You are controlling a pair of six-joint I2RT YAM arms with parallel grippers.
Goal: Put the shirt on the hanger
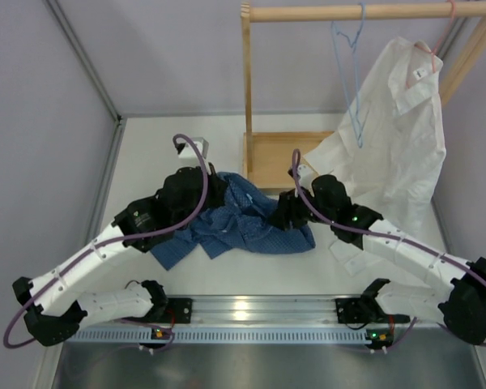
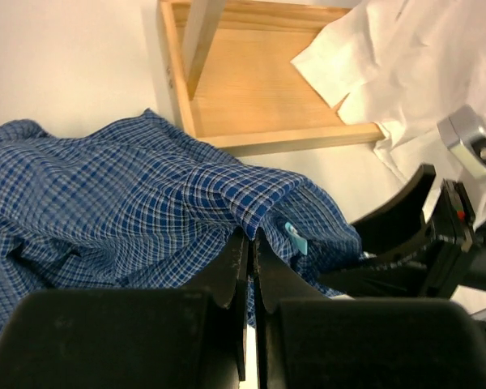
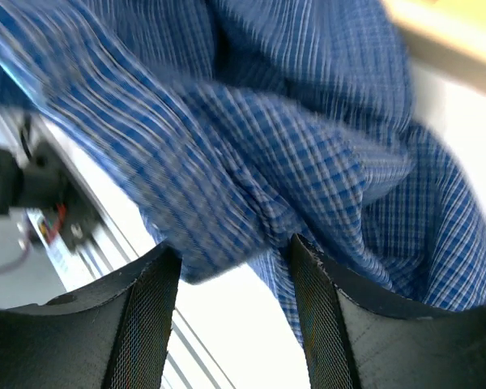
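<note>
In the middle of the frame, on the white table (image 1: pixel 146 154), the shirt (image 1: pixel 243 220) lay in a crumpled heap between the two arms. The left gripper (image 2: pixel 249 240) was clenched, its fingers pressed together on a raised fold of the checked cloth beside a small turquoise tag (image 2: pixel 296 237). The right gripper (image 3: pixel 235 245) stood released, jaws wide apart, with the cloth just beyond its tips and nothing pinched. In the upper right, the hanger (image 1: pixel 350 77) hung from the wooden rail (image 1: pixel 348 11), near a white shirt (image 1: pixel 397 130). To my eye the job was at its opening step: getting a proper hold of the shirt. The next move, I'd judge, called for the right gripper to close on a second fold, so the pair could lift and spread the garment and find the collar before the hanger came into it.
</note>
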